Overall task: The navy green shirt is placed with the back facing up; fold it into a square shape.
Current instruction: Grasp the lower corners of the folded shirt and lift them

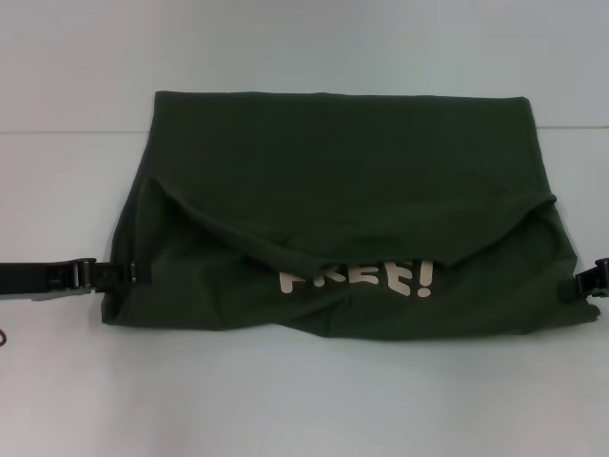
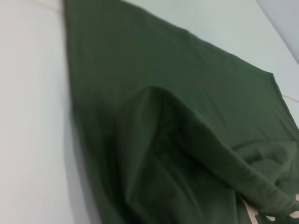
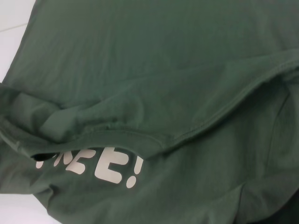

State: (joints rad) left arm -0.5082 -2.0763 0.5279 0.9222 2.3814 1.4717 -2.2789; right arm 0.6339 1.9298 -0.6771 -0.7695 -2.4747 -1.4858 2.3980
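Once both grippers, left gripper (image 1: 136,272) and right gripper (image 1: 582,284), pinch the navy green shirt (image 1: 333,162) at its side edges, carry them forward evenly so the fold lands square.

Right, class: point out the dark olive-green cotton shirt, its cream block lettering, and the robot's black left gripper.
Dark olive-green cotton shirt (image 1: 343,143): head view, plain far panel.
Cream block lettering (image 1: 357,278): head view, middle of the visible letters.
Black left gripper (image 1: 122,273): head view, at the shirt's left edge.
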